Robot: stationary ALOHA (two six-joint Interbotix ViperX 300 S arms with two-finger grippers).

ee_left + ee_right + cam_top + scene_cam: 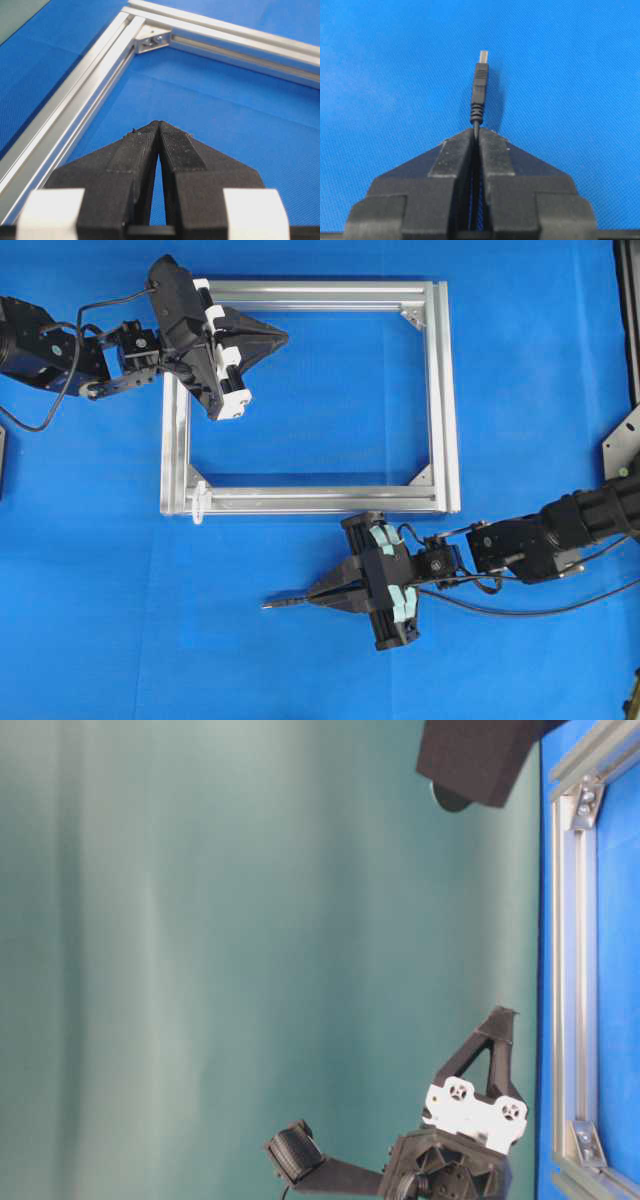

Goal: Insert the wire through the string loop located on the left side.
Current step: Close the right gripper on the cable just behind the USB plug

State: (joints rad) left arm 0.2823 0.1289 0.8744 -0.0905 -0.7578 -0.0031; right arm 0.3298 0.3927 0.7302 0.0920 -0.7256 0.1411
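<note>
Blue cloth [300, 660] covers the whole desk, and behind it, in the table-level view, hangs a plain teal-green backdrop [220, 940]. On the cloth lies a rectangular silver aluminium frame [441, 390] with small corner brackets. At the frame's near left corner a tiny whitish string loop [198, 502] stands out from the bar; its opening is too small to read.

The right gripper [318, 593] sits on the cloth just beyond the frame's near bar, toward the near edge of the desk. Its black jaws are pressed together on the wire, a thin black cable ending in a dark ribbed plug with a small metal tip [479, 90]. The cable runs back between the fingers, and the plug sticks out straight past the fingertips. In the overhead view its long axis lies almost parallel to the near bar, with the metal tip pointing to the left edge of the desk. The tip is well apart from the string loop.

The left gripper [283, 337] is at the frame's far left corner, above the inner area. Its jaws are together and hold nothing, pointing toward the frame's right side.
</note>
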